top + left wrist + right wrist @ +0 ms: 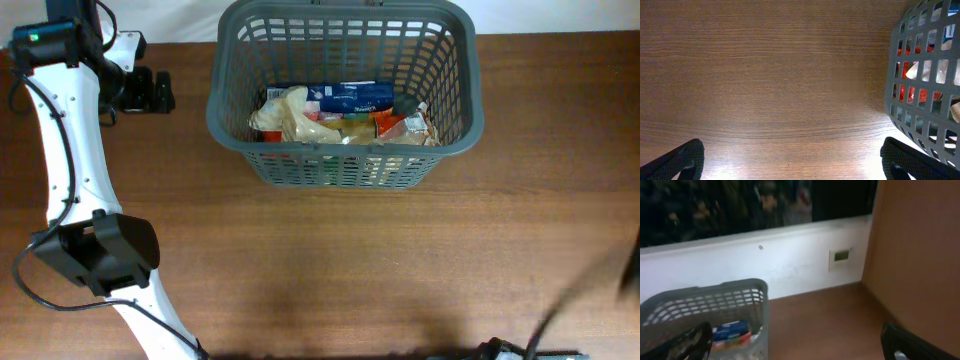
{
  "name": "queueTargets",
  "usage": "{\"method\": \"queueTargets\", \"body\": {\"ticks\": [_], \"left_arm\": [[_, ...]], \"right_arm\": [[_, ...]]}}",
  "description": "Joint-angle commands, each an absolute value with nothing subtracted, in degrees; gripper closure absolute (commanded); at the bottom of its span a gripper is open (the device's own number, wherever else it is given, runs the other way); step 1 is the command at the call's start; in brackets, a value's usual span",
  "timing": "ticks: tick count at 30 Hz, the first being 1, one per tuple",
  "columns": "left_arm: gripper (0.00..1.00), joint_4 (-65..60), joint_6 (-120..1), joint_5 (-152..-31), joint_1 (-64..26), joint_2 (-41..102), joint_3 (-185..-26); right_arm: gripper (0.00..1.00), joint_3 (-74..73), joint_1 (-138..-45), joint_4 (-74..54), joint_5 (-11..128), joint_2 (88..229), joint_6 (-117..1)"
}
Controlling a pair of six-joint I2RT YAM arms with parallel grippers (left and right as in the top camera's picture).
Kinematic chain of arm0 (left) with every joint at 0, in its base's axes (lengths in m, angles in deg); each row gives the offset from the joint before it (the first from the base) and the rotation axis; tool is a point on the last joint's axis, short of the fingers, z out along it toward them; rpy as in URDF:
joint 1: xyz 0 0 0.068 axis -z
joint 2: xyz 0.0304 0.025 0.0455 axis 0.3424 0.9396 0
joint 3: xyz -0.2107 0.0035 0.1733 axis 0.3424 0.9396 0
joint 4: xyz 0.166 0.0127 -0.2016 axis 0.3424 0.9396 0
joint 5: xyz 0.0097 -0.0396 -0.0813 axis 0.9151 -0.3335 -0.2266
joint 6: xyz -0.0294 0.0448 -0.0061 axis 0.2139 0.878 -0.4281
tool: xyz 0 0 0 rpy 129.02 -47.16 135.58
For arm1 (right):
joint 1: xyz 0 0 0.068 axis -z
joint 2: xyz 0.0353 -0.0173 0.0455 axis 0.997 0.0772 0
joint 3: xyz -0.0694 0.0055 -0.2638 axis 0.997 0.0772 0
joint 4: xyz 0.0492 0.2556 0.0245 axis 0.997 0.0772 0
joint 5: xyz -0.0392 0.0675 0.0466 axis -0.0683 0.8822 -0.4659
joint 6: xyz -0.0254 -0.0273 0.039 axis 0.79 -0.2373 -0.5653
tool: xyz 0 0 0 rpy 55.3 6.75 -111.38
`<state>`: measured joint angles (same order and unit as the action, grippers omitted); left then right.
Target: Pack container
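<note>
Sitting at the far edge of the wooden table [400,270], the container [340,172] held a jumble of goods: a blue box [348,97] lay across the back, with pale packets [295,115] and red-orange wrappers [388,122] beside it. The left gripper [160,92] hovered over bare wood to the container's left, apart from it. Its wrist camera showed the two dark fingertips [675,160] far out at the lower corners, jaws spread wide with nothing between them. The container's slotted side [891,95] stood at the right edge of that view, red showing through the slots. The right gripper [795,342] was likewise spread wide and empty — its fingers sat at the lower corners of its own view, which looked toward the white wall [765,260] behind the table, the container's corner [700,291] below left. From overhead, the right arm [628,268] was only a dark blur at the lower right edge.
</note>
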<state>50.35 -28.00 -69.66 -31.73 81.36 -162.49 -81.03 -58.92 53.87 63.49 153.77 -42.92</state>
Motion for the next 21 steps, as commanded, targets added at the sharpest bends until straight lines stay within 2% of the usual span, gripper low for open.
{"method": "queueTargets", "body": {"ticks": [1, 7, 21], "left_arm": [[0.01, 50.26, -28.53, -69.66, -31.81, 81.25, -162.12], [0.01, 50.26, -28.53, -69.66, -31.79, 81.25, -162.1], [0.01, 50.26, -28.53, -69.66, -31.79, 81.25, -162.12]], "right_arm": [[0.01, -78.12, -58.54, 54.2, 62.68, 148.41, -44.52], [0.01, -78.1, -58.54, 53.45, 62.55, 142.95, -44.96], [0.01, -77.35, -58.54, 54.39, 63.18, 142.9, -44.93]]}}
